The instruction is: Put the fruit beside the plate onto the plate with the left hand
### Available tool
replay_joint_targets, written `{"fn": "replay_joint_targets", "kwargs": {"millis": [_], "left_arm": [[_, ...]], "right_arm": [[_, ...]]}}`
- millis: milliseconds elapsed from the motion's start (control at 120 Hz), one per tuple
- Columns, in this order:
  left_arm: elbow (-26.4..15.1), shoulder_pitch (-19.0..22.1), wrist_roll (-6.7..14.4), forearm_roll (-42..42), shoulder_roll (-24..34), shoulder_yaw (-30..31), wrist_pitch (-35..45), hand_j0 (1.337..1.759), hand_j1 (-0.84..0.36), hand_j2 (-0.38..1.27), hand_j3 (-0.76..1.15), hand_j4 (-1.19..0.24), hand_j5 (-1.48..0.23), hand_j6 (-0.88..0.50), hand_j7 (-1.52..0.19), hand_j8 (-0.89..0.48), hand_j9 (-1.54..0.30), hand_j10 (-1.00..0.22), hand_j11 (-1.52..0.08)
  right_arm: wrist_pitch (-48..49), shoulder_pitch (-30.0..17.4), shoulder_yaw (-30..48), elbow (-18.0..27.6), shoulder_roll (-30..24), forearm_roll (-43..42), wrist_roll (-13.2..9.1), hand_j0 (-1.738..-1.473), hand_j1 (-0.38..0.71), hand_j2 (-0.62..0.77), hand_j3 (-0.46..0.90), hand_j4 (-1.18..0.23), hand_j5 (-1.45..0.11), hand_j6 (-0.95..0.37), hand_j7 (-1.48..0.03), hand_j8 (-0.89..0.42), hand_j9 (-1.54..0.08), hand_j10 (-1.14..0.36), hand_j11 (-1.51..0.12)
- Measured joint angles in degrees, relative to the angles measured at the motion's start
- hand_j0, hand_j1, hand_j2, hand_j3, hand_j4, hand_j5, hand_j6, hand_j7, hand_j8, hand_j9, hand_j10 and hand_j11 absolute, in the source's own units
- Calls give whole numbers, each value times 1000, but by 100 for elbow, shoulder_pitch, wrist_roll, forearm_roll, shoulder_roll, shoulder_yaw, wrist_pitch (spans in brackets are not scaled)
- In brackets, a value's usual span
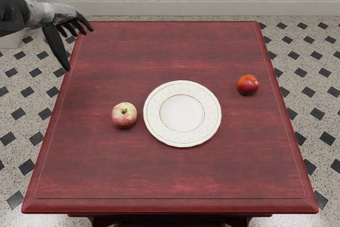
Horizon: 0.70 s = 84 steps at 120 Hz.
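Black left hand [61,26] hovers spread and empty; apple [124,115] sits just beside plate [210,111].

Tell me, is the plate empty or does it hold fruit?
Empty. The plate shows a bare white centre; the apple sits on the table beside it, the left hand open near the far corner.

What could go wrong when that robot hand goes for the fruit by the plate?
1. Two fruits are out: the apple sits close beside the plate, and the red fruit lies farther right. The wrong one might get picked.
2. The left robot hand is open, far off over the back-left corner of the table. A poor grip could send the round apple rolling.
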Motion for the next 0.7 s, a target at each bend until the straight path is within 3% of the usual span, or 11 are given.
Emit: {"fn": "replay_joint_targets", "kwargs": {"millis": [142, 258, 525, 700], "left_arm": [[-641, -784, 70, -605, -393, 850, 503, 1658, 59, 49, 0, -244, -315, -245, -315, -244, -315, -244, -315], [-965, -1176, 174, -989, -733, 1319, 760, 1658, 59, 49, 0, -244, -315, -244, -315, -244, -315, -243, -315], [-1264, -1202, 1034, -1187, -1487, 1580, 1451, 1658, 58, 49, 0, -244, -316, -244, -316, -244, -316, -243, -316], [-1304, -1250, 1242, -1187, -2136, 1604, 1955, 1658, 58, 49, 0, -244, -316, -244, -316, -244, -316, -243, -316]], "right_arm": [[0, 0, 0, 0, 0, 1, 0, -1658, -318, -5, 0, -26, -34, -26, -33, -26, -33, -26, -33], [0, 0, 0, 0, 0, 1, 0, -1658, -318, -5, 0, -26, -34, -26, -34, -26, -34, -26, -34], [0, 0, 0, 0, 0, -2, 0, -1658, -318, -5, 0, -26, -34, -26, -33, -26, -34, -26, -34], [0, 0, 0, 0, 0, 1, 0, -1658, -318, -5, 0, -26, -34, -26, -33, -26, -34, -26, -33]]}}
